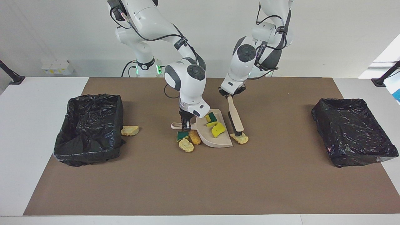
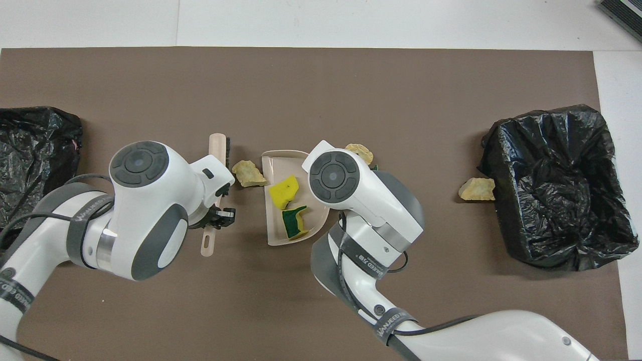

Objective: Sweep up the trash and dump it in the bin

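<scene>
The brush (image 1: 235, 118) is clenched by the left gripper (image 1: 231, 95), bristles just beside a tan chunk (image 1: 240, 138) at the dustpan (image 1: 215, 141) mouth; the dustpan handle is clenched by the right gripper (image 1: 186, 126), mid-table.

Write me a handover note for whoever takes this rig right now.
Left pincer: shut on the brush, bristles at a tan chunk beside the dustpan.
Right pincer: shut on the dustpan handle.
Done: two sponge chunks in the pan.
Left: three chunks by the handle, one beside the bin at the right arm's end; then dump.
</scene>
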Tool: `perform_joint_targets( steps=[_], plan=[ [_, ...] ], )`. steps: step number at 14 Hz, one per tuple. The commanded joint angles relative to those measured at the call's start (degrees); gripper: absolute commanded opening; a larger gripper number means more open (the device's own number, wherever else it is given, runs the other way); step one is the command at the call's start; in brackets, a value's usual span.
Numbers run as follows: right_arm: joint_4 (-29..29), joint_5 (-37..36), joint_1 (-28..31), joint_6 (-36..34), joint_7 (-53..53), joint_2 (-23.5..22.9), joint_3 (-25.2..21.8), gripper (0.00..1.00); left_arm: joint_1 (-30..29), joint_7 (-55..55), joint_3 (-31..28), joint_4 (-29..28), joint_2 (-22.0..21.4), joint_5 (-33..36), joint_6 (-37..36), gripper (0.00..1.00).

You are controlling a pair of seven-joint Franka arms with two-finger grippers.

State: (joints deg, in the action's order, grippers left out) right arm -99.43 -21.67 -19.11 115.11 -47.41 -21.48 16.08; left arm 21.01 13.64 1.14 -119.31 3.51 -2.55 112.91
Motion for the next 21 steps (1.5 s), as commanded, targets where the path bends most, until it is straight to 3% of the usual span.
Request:
perform_joint_targets(
  steps=[1,5,8,10,13,17,21],
  plan=[
    [-1.0,-2.1,-0.5,-1.4,4.6,1.4,0.4,0.00,-2.2,-6.2,0.7,1.3,3.8,1.8,3.1,0.00],
    [-1.7,-1.8,-0.1,0.1,6.5,1.4,0.5,0.00,-2.3,-10.8,1.1,-1.3,2.7,1.2,1.9,0.00],
    [-2.7,-1.6,-0.1,4.0,6.6,0.0,0.5,0.00,1.5,-10.7,1.4,-2.3,1.3,-1.6,-0.9,0.00],
    [-4.9,-1.2,0.6,8.2,6.5,-0.1,0.5,0.00,4.4,-9.9,1.3,-2.4,1.0,-4.7,-1.4,0.00],
    [-5.0,-1.2,1.3,8.3,6.5,-0.1,0.5,0.00,6.9,-4.0,1.4,-2.2,1.0,-8.0,-0.6,0.00],
    [-4.1,-1.1,1.3,7.8,6.5,-0.1,0.5,0.00,6.6,-2.0,1.1,-0.4,1.4,-7.9,-2.4,0.00],
    [-4.0,-1.0,2.9,7.5,6.4,2.2,0.6,0.00,5.3,-0.7,0.7,5.0,-0.9,-7.4,-10.8,0.00]
  ],
)
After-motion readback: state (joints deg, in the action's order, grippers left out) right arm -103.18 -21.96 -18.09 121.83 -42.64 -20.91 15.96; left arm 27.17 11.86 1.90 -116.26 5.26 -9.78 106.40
